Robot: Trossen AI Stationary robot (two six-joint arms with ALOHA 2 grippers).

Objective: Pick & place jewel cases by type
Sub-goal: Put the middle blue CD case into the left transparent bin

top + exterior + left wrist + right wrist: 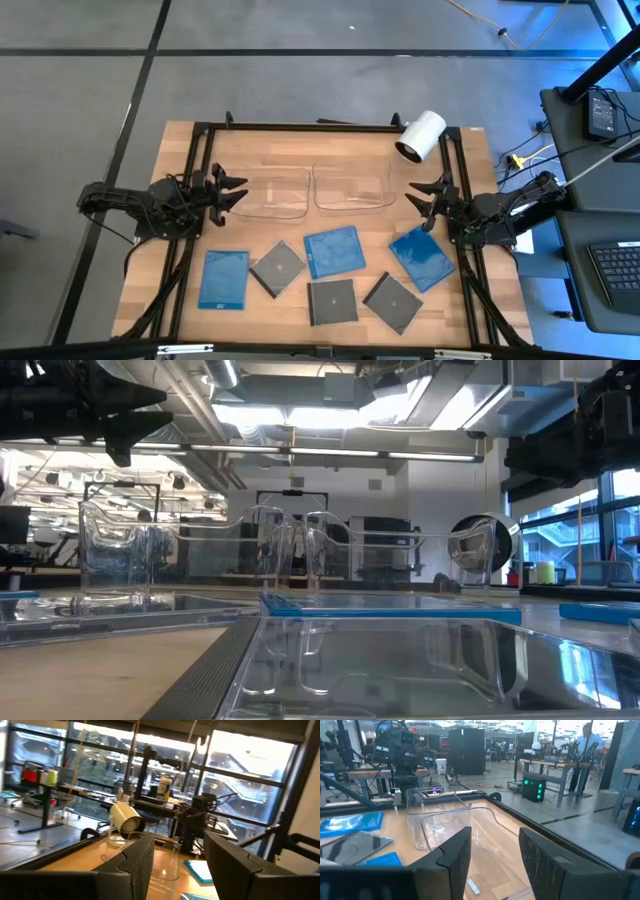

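Note:
Six jewel cases lie flat on the near half of the table: blue ones (223, 278), (334, 250), (422, 257) and dark ones (278, 267), (331, 301), (392, 301). My left gripper (232, 193) hovers open at the table's left side, beside the left clear bin (275, 193), touching nothing. My right gripper (420, 200) hovers open at the right side, beside the right clear bin (352, 187), just beyond the right blue case. The left wrist view shows open fingers (142, 860) and a blue case (200, 870); the right wrist view shows open fingers (452, 855) before a bin (455, 825).
Two clear deep bins stand side by side at the middle of the table's far half. A white cylindrical lamp (420, 135) sits at the far right corner. Black frame rails (190, 200) run along the left, right and far edges. A desk with a keyboard (612, 265) stands to the right.

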